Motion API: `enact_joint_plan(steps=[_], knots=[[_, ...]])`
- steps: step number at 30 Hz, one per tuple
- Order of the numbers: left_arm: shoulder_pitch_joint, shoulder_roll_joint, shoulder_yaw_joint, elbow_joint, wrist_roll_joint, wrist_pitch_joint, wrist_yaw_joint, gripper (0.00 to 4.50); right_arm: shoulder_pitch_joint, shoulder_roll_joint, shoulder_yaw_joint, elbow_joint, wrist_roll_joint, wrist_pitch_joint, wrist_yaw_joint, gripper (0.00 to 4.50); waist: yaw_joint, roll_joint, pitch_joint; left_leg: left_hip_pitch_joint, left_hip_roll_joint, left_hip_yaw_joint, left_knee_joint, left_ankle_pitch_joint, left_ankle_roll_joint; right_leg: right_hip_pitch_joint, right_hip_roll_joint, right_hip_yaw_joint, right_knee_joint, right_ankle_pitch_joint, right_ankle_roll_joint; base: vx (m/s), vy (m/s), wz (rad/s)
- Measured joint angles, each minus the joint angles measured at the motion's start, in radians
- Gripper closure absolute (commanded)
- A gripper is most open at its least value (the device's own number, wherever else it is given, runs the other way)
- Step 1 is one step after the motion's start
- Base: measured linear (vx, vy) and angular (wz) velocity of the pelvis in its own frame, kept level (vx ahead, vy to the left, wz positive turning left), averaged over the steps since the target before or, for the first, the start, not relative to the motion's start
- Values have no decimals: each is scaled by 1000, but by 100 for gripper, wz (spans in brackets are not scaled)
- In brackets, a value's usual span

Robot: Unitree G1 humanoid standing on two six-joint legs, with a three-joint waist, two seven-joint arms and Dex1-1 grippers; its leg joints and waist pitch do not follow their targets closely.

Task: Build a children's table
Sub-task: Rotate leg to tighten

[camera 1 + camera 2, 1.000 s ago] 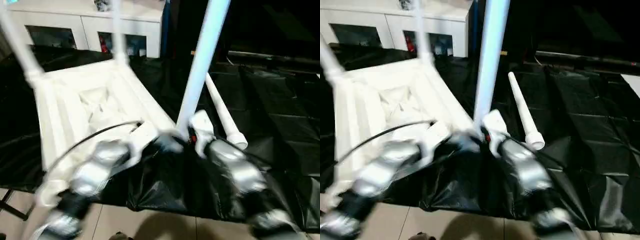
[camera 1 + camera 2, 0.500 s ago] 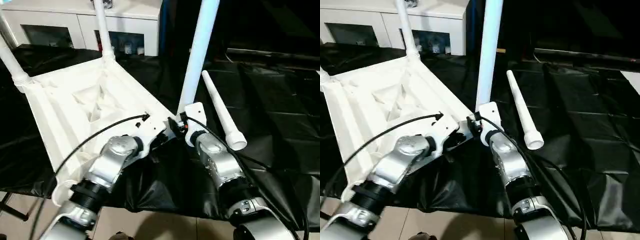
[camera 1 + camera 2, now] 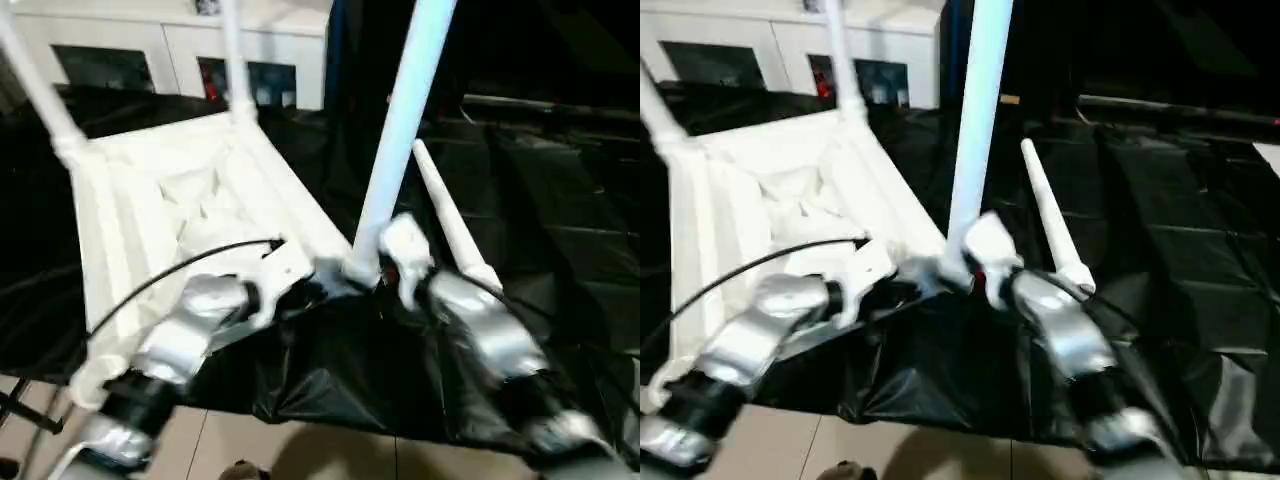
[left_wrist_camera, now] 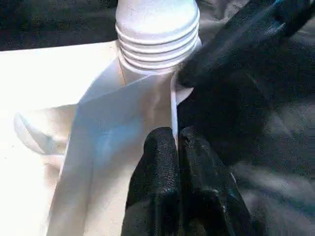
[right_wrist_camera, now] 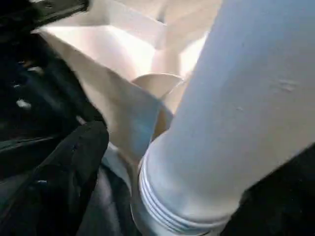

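The children's table top lies upside down on the black sheet, ribbed underside up. Two legs stand in its far corners. A third leg stands upright at the near right corner, its ribbed end at the corner socket. A fourth leg lies on the sheet to the right. My left gripper is shut on the thin rim of that corner. My right gripper is open at the leg's foot, one finger standing apart from the leg.
A white cabinet with glass doors stands behind the table top. The black sheet spreads far to the right. Pale floor tiles show at the near edge. A black cable arcs over my left forearm.
The whole picture has swung and blurred as my head moved. Both grippers stay at the near right corner, and the third leg still stands upright there.
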State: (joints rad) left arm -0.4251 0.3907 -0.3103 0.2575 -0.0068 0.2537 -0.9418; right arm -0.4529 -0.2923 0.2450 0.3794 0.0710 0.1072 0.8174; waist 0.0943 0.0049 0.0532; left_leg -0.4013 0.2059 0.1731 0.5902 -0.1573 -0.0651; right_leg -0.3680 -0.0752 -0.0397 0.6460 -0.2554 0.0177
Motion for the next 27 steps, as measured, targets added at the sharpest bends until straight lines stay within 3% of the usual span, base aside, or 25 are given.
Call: enact_joint_plan(steps=[9, 16, 27], knots=[[15, 57, -11, -28, -18, -21, -98, 450, -3, -44, 27, -27, 23, 19, 149, 19, 7, -8, -1, 0, 0, 0, 0, 1, 2, 0, 0, 0, 0, 0, 0, 0, 0, 0], [15, 67, -11, -27, -18, -33, -125, 450, -12, -60, 27, -27, 23, 23, 189, 85, 9, -17, 0, 0, 0, 1, 1, 2, 2, 0, -1, 0, 0, 0, 0, 0, 0, 0], [15, 73, -10, -27, -19, -35, -137, 450, -18, -67, 27, -22, 10, 20, 194, 176, 12, -21, 0, 0, 0, 2, 1, 2, 3, 0, -1, 0, 0, 0, 0, 0, 0, 0]])
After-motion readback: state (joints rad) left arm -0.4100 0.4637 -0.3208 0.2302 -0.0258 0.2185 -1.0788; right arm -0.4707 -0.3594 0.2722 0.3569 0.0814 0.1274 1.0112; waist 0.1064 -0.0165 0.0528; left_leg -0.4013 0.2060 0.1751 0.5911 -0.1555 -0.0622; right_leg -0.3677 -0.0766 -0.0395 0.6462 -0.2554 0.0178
